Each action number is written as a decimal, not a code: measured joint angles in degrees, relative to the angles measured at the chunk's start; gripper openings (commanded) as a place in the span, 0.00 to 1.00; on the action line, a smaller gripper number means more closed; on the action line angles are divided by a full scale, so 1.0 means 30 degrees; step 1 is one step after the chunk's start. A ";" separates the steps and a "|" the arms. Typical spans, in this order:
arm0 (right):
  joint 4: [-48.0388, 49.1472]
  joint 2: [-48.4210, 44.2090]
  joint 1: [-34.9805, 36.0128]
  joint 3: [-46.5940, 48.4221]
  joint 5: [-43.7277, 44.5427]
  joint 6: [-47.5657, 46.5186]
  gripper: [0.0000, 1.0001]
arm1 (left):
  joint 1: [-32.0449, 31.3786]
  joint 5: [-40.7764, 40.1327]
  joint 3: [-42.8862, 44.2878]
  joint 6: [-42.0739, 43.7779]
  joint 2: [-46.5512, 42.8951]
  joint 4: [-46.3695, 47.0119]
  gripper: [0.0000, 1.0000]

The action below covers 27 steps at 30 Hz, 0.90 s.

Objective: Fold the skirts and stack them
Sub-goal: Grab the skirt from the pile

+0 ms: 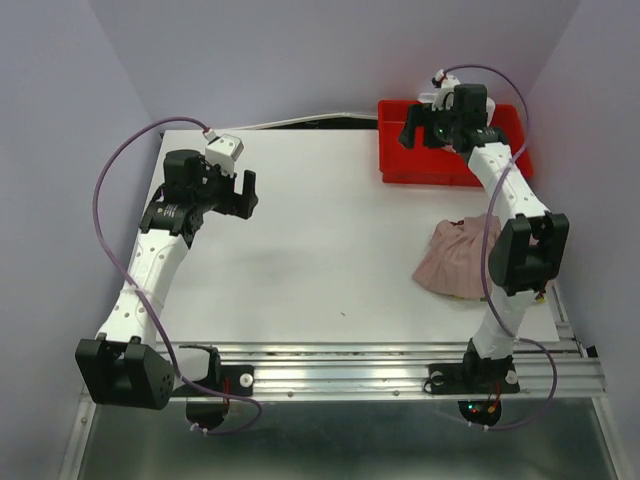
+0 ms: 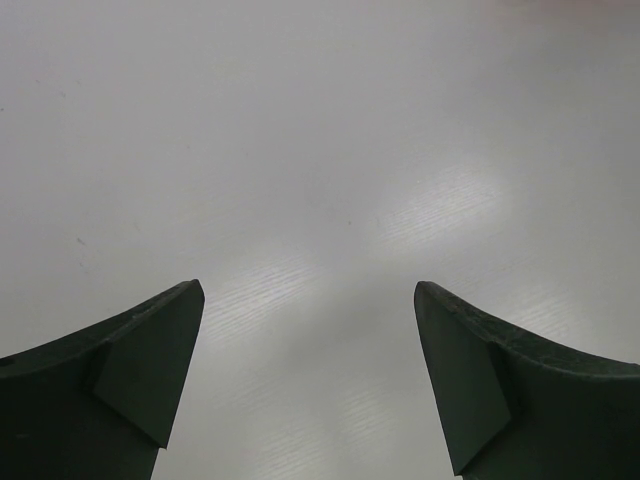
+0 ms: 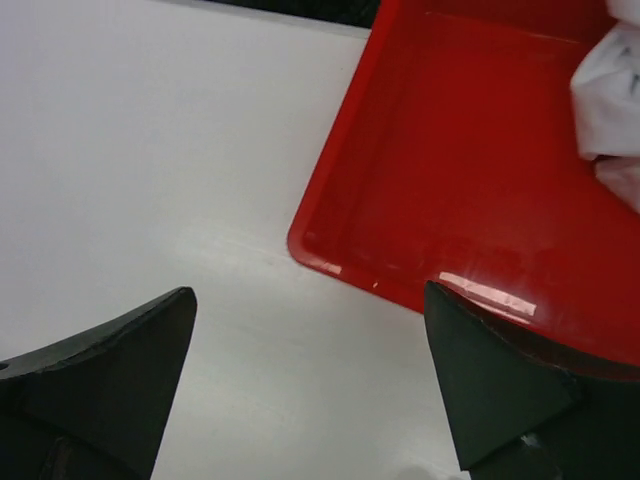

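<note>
The dusty pink pleated skirt (image 1: 455, 258) lies crumpled on the white table at the right, partly under my right arm. The pale grey-white skirt (image 3: 610, 95) lies in the red tray, seen only at the right edge of the right wrist view. My right gripper (image 1: 420, 126) (image 3: 308, 290) is open and empty, hovering over the tray's near-left corner. My left gripper (image 1: 243, 195) (image 2: 308, 288) is open and empty above bare table at the far left, well away from both skirts.
The red plastic tray (image 1: 440, 170) (image 3: 450, 160) stands at the back right of the table (image 1: 320, 250). Pale walls close in at the back and sides. A metal rail (image 1: 350, 375) runs along the near edge.
</note>
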 measured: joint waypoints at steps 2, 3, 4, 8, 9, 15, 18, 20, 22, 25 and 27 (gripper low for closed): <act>-0.0146 0.1945 -0.0648 0.1698 0.0539 0.0277 1.00 | 0.0000 0.0109 0.0000 -0.0051 0.0022 -0.0015 0.99; 0.0029 0.3191 -0.0969 0.3206 0.1042 0.0568 1.00 | 0.0000 0.0146 0.0000 -0.0066 0.0044 -0.0015 0.99; 0.0124 0.3905 -0.1180 0.4102 0.1362 0.0780 1.00 | 0.0000 0.0182 0.0000 -0.0080 0.0095 -0.0015 0.99; 0.1217 0.7147 -0.2237 0.7133 0.3359 0.1698 1.00 | 0.0000 0.0226 0.0000 -0.0168 0.0255 -0.0073 0.99; 0.1552 0.7672 -0.2412 0.7300 0.3854 0.1945 1.00 | 0.0000 0.0226 0.0000 -0.0182 0.0255 -0.0124 0.99; 0.3759 1.0411 -0.3388 0.7963 0.7373 0.3242 1.00 | 0.0000 0.0117 0.0000 -0.0189 0.0459 -0.0393 0.99; 0.4852 1.1970 -0.3738 0.8954 0.8247 0.3504 1.00 | 0.0000 0.0022 0.0000 -0.0189 0.0831 -0.0488 0.99; 0.5370 1.2815 -0.3840 0.9668 0.8539 0.3585 1.00 | 0.0000 -0.0022 0.0000 -0.0197 0.1093 -0.0568 0.99; 0.5938 1.3457 -0.3898 1.0127 0.8772 0.3643 1.00 | 0.0000 -0.0095 0.0000 -0.0197 0.1319 -0.0612 0.99; 0.6914 1.4331 -0.3949 1.0324 0.8801 0.3752 0.96 | 0.0000 -0.0248 0.0000 -0.0189 0.1632 -0.0743 0.99; 0.7424 1.4819 -0.3978 1.0324 0.8757 0.3832 0.84 | 0.0000 -0.0328 0.0022 -0.0189 0.1785 -0.0816 0.99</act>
